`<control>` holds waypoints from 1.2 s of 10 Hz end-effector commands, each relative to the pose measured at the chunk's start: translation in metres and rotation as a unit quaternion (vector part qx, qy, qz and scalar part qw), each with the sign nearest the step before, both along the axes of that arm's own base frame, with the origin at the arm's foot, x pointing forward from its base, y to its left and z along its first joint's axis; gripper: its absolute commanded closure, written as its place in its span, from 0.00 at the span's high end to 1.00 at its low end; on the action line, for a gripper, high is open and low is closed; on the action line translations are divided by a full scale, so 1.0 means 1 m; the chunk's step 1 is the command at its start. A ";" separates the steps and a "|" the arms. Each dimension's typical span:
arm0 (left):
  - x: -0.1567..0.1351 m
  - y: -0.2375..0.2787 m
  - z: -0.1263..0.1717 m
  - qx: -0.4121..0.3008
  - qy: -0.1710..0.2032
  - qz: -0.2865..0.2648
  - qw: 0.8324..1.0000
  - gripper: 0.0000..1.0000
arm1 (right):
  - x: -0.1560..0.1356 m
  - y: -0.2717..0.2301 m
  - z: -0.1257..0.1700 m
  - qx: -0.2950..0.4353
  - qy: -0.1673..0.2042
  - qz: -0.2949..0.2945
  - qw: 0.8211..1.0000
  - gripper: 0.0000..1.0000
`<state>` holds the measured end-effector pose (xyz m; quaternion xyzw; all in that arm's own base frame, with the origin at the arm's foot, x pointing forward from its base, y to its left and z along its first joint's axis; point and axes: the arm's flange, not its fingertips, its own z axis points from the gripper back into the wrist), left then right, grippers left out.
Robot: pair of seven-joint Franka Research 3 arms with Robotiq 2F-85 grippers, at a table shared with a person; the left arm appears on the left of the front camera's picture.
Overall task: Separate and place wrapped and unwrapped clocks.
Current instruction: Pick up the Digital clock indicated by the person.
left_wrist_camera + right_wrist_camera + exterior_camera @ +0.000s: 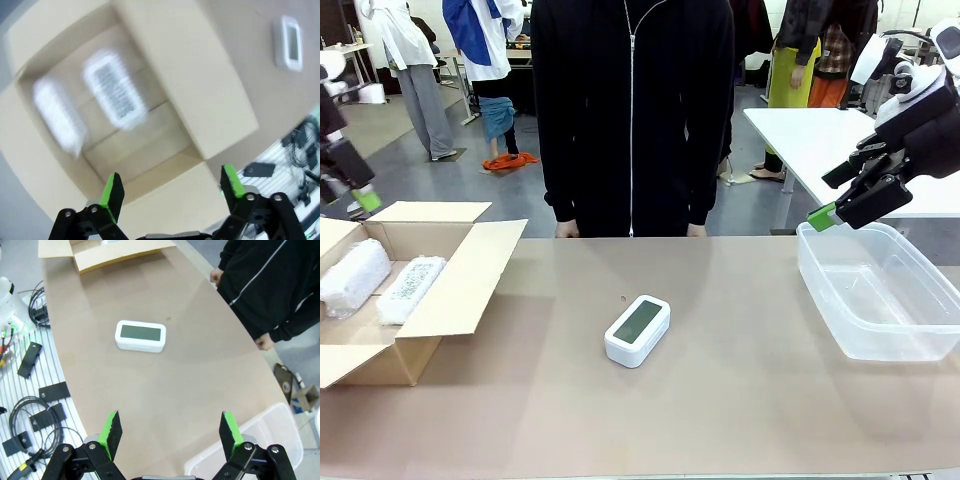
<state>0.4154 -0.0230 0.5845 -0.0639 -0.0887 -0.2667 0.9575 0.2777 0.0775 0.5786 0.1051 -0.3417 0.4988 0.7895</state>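
Note:
The bare white clock (pixel 638 330) with a grey-green screen lies on the table's middle, also seen in the right wrist view (pixel 140 336). Two crinkly wrapped bundles (pixel 352 276) (pixel 410 288) lie side by side inside the open cardboard box (pixel 460 290) at the left. My left gripper (pixel 171 187) hangs open above that box, holding nothing; the bundles (pixel 112 90) (pixel 55 115) look blurred below it. My right gripper (pixel 832 195) is open and empty, raised over the near-left corner of the clear plastic tub (pixel 880 300).
A person in a black zip jacket (pixel 630 110) stands at the far edge, hands (pixel 263 343) by the table rim. Cables and black plates (pixel 35 405) lie on the robot's side, beyond the table edge. A white table (pixel 800 140) stands behind.

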 end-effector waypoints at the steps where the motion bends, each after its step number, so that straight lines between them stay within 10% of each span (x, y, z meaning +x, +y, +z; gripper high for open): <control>1: -0.027 -0.033 0.011 -0.043 -0.017 -0.155 0.987 1.00 | 0.001 0.001 -0.001 0.007 0.005 0.007 1.000 1.00; 5: -0.063 -0.062 -0.001 -0.082 -0.107 -0.356 0.925 1.00 | 0.001 0.001 -0.001 0.007 0.005 0.007 1.000 1.00; 12: -0.079 -0.087 -0.007 -0.203 -0.204 -0.369 0.884 1.00 | 0.001 0.001 -0.001 0.007 0.005 0.007 1.000 1.00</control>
